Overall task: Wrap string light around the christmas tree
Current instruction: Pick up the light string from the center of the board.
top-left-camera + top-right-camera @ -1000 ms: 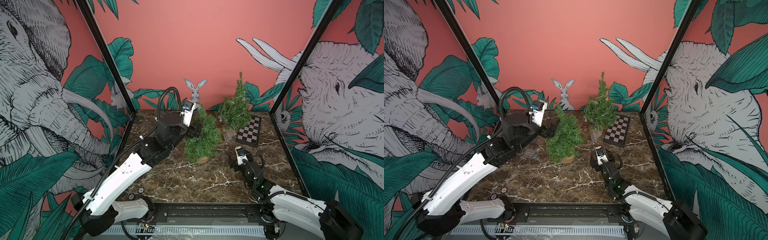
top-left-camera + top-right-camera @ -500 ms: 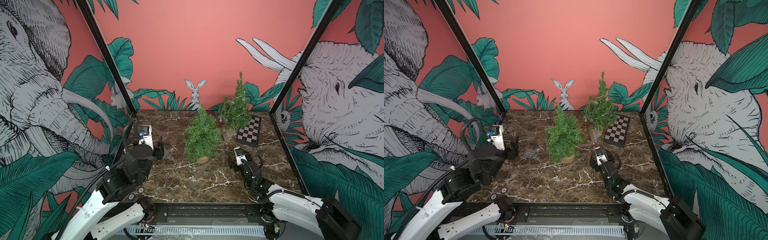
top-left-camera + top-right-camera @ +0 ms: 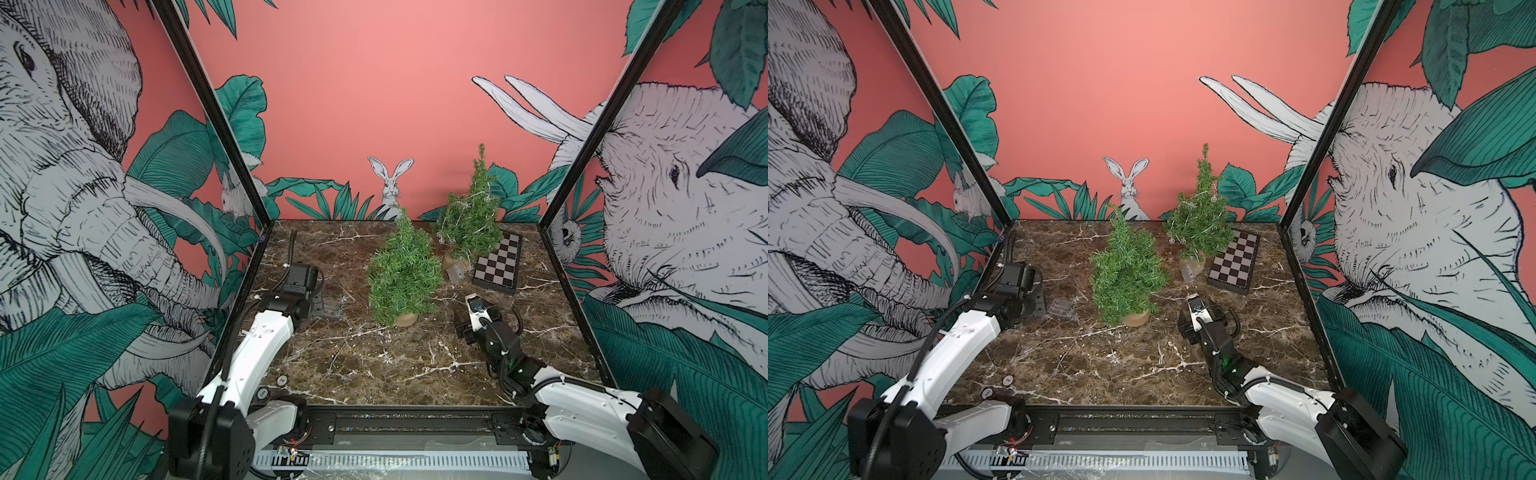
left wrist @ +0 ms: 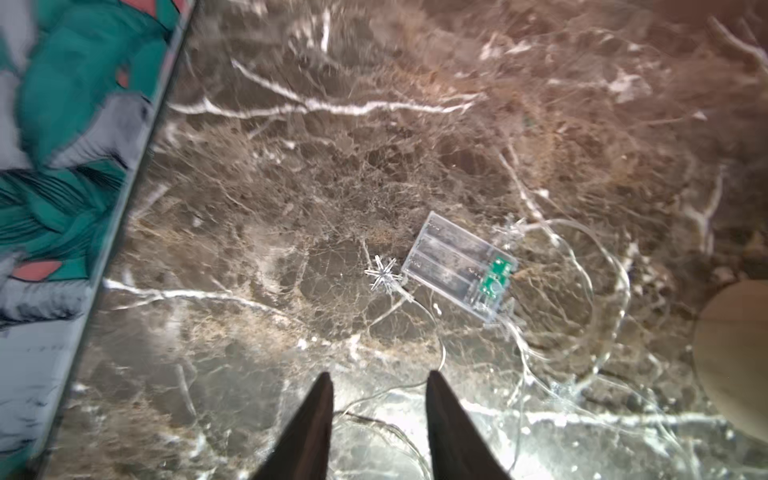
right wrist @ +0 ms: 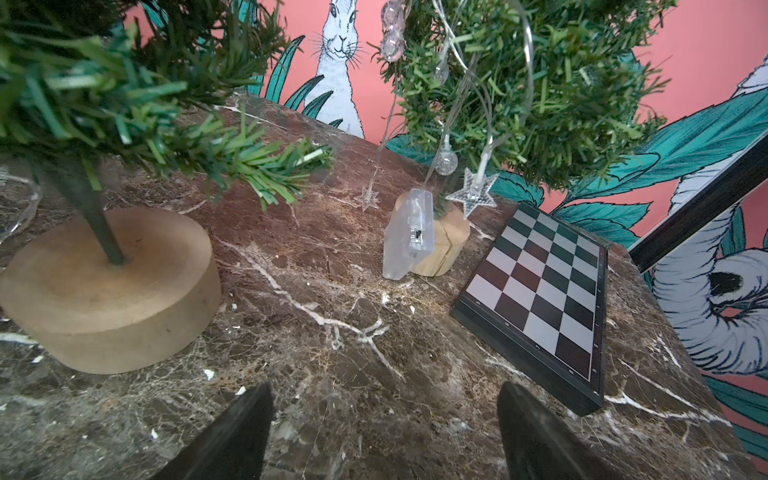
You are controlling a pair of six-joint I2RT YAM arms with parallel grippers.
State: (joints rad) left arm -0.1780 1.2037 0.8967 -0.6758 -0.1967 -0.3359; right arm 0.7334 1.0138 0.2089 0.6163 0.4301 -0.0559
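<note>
A bare green christmas tree point(image 3: 403, 274) on a round wooden base point(image 5: 112, 291) stands mid-table in both top views. Left of it on the marble lies the string light: a clear battery box point(image 4: 461, 266), a star ornament point(image 4: 382, 276) and loose loops of thin wire point(image 4: 602, 291). My left gripper point(image 4: 378, 376) hovers low over those loops, its jaws narrow but apart, with a strand of wire lying between them. My right gripper point(image 5: 384, 388) is open wide over bare marble to the right of the tree's base, holding nothing.
A second tree point(image 3: 471, 216) at the back right carries its own lights, with a clear battery box point(image 5: 409, 237) leaning on its base. A chessboard point(image 3: 498, 266) lies to its right. Two small round discs point(image 3: 282, 379) sit near the front left edge. Patterned walls enclose the table.
My left arm drew back from the bare tree to the table's left side and came down over the string light, its jaws narrowing. The right arm barely moved.
</note>
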